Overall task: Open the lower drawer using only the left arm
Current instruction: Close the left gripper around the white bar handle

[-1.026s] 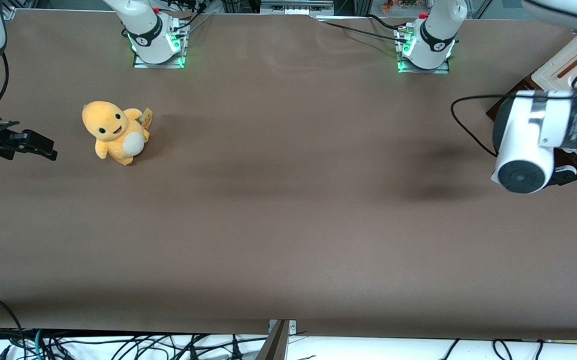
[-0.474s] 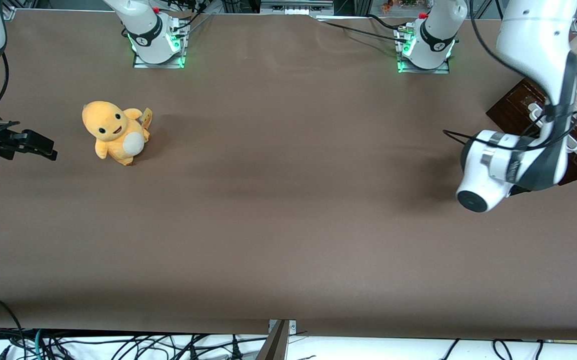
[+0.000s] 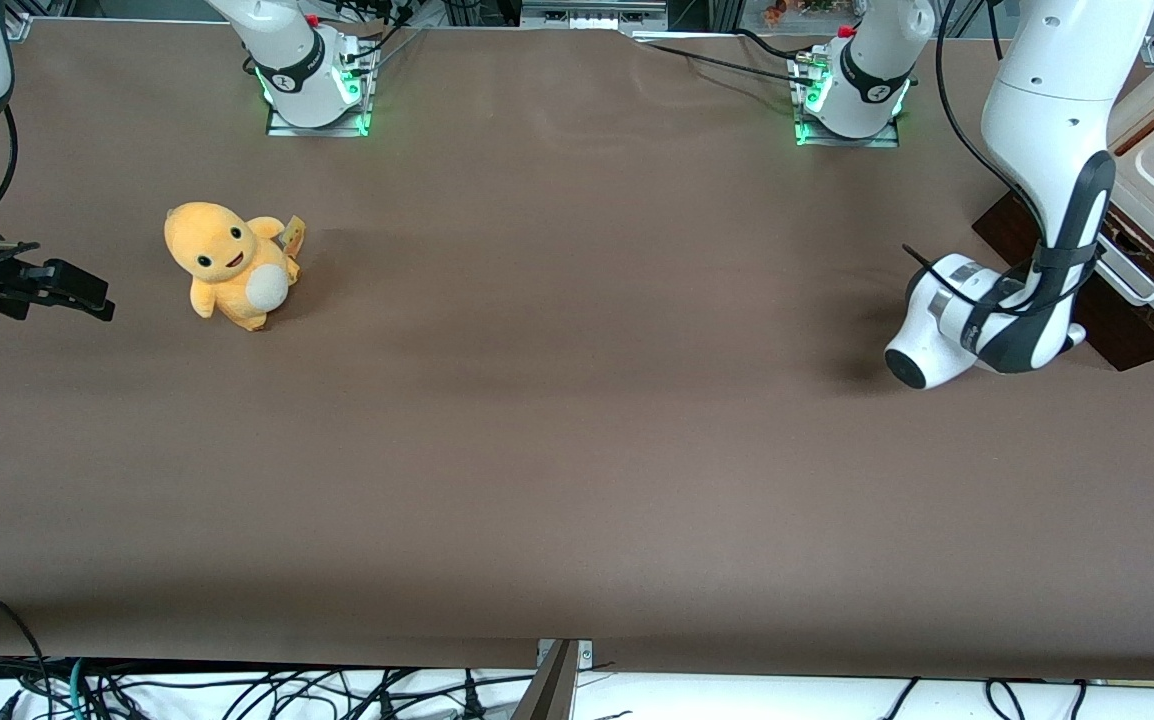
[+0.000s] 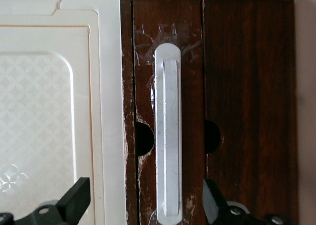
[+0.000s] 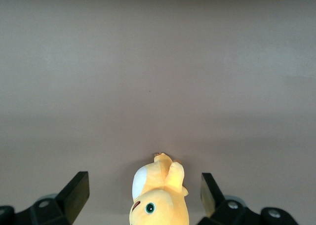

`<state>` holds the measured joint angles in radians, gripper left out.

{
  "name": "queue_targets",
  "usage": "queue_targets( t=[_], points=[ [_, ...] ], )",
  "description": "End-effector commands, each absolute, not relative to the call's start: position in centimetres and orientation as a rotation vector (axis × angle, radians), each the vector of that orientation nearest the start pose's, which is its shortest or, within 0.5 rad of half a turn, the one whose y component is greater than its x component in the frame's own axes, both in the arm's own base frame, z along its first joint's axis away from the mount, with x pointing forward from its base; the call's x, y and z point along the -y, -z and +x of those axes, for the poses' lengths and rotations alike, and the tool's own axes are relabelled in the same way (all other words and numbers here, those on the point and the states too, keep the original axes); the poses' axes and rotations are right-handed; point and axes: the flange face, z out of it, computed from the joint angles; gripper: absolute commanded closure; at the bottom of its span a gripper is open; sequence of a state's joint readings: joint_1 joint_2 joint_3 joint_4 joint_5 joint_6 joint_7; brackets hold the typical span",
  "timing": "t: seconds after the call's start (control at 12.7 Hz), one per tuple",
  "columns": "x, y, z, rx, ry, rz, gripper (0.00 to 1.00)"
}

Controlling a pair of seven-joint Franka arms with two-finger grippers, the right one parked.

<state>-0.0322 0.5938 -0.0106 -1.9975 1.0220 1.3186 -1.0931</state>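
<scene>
We see the desk (image 3: 577,480) spread nearest the front camera, with a yellow plush toy (image 3: 230,262) sitting toward the parked arm's end. Toward the working arm's end, the left arm (image 3: 1047,180) bends down before the lower drawer (image 4: 168,111). The claw (image 4: 145,205) hangs released, its 2 fingers (image 4: 74,203) straddling the long white handle (image 4: 167,136) without touching it. The cream-white cabinet top (image 4: 49,111) lies just beside the drawer front
</scene>
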Motion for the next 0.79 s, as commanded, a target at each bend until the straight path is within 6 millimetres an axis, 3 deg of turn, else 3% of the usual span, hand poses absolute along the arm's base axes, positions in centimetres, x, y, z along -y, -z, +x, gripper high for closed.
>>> queue_targets(
  t=[0.0,0.16,0.32,0.55,0.71],
  points=[
    [-9.8,-17.9,48.4,0.413,-0.389,-1.603,0.10],
    [-11.4,-17.9,48.6,0.395,-0.378,-1.613,0.21],
    [-12.6,-17.6,48.5,0.402,-0.384,-1.624,0.42],
    [-12.9,-17.2,48.2,0.401,-0.393,-1.625,0.46],
    [-13.0,-16.9,47.7,0.395,-0.406,-1.623,0.57]
  ],
)
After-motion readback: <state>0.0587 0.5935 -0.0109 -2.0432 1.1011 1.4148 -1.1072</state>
